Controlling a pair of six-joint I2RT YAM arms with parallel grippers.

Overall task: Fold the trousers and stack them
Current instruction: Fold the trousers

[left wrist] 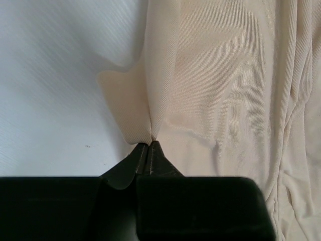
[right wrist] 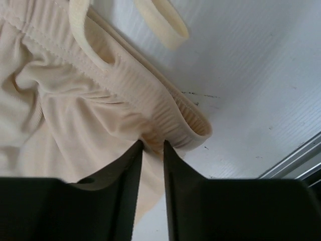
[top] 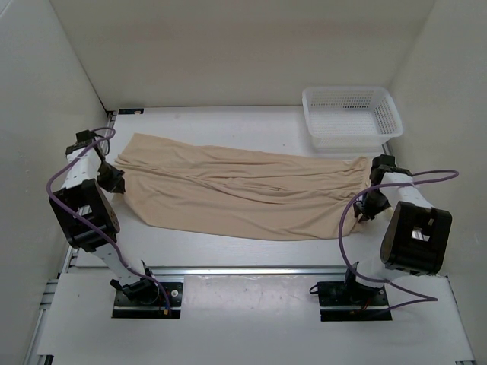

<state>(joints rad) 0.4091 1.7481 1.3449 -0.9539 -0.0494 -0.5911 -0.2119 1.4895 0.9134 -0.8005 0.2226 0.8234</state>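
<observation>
The beige trousers lie spread lengthwise across the table, leg ends at the left and waistband at the right. My left gripper is at the left leg end. In the left wrist view it is shut, pinching a fold of the thin fabric at its edge. My right gripper is at the waistband end. In the right wrist view its jaws stand narrowly apart, closing on the ribbed elastic waistband, with gathered cloth to the left.
A white mesh basket stands at the back right, just beyond the waistband. A drawstring loop lies on the white table beside the waistband. A metal rail runs along the table's near edge, and white walls enclose the sides and back.
</observation>
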